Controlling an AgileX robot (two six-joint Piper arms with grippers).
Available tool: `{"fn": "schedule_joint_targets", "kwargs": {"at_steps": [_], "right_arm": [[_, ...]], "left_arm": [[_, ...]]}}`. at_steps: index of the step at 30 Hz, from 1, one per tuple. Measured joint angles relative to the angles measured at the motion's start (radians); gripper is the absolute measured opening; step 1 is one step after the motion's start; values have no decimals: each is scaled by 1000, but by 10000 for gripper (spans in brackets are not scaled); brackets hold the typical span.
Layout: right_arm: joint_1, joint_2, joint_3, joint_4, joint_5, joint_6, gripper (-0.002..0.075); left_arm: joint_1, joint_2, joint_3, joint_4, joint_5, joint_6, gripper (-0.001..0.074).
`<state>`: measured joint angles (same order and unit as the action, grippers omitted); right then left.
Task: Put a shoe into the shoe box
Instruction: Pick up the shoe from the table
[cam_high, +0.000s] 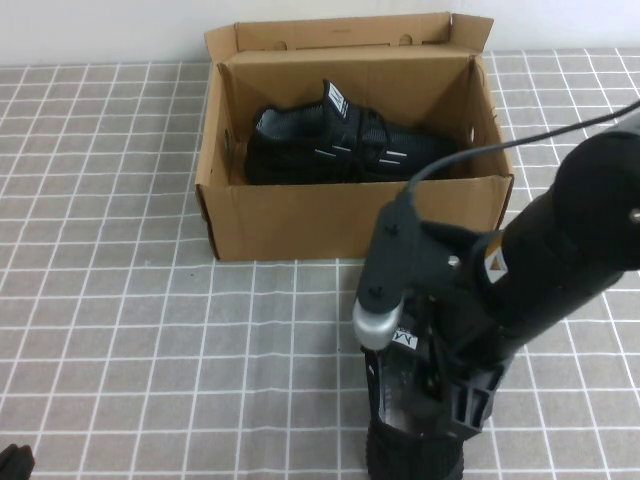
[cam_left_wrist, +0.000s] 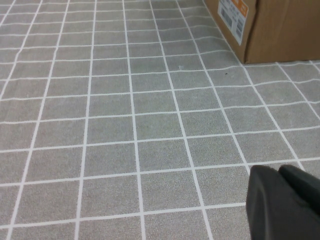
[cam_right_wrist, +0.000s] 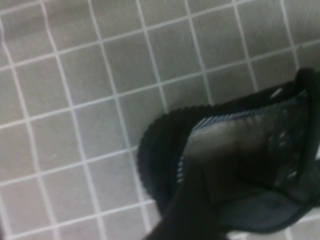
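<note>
surface: grey white-gridded tablecloth (cam_high: 120, 300) | backdrop: plain white wall (cam_high: 100, 30)

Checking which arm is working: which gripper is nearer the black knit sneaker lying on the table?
Right. The right gripper is directly over the black knit sneaker; the left gripper sits far off at the table's left edge.

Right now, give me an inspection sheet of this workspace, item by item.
Surface: grey cloth with white grid lines over the table.
Job's things: the shoe lies on the cloth near the front edge, outside the shoe box; the box is open, flaps up.
Clutter: a matching black sneaker already lies inside the box.
Grippers: right claw sits open above the shoe's opening, no finger inside yet; nothing gripped. Left claw is parked low at the table's left front, over bare cloth.
Cables: black cable runs across the box's front right corner to the right arm.
Surroundings: white wall behind.
</note>
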<state>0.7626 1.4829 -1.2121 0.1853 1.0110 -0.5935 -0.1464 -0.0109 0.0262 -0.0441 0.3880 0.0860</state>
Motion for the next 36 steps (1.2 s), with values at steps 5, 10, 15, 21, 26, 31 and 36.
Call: {"fn": "schedule_joint_targets", "kwargs": {"at_steps": [5,10,15,21,26,31,36], "right_arm": [[0,41,0,-37,-84,-59,540],[0,95,0,-96,-173,-63,549],[0,136,0,-121,-188,-63,550],[0,166,0,-185,-192,-63,550],[0,190,0,-214,-198,-60,549],[0,205,0,-218,-235,-60,472],[-10,208,0,-224,-267,-60,368]], "left_arm": [[0,0,0,2,0,0,-1],[0,0,0,2,0,0,-1],[0,0,0,2,0,0,-1],[0,0,0,2,0,0,-1],[0,0,0,2,0,0,-1],[0,0,0,2,0,0,-1],[0,0,0,2,0,0,-1]]}}
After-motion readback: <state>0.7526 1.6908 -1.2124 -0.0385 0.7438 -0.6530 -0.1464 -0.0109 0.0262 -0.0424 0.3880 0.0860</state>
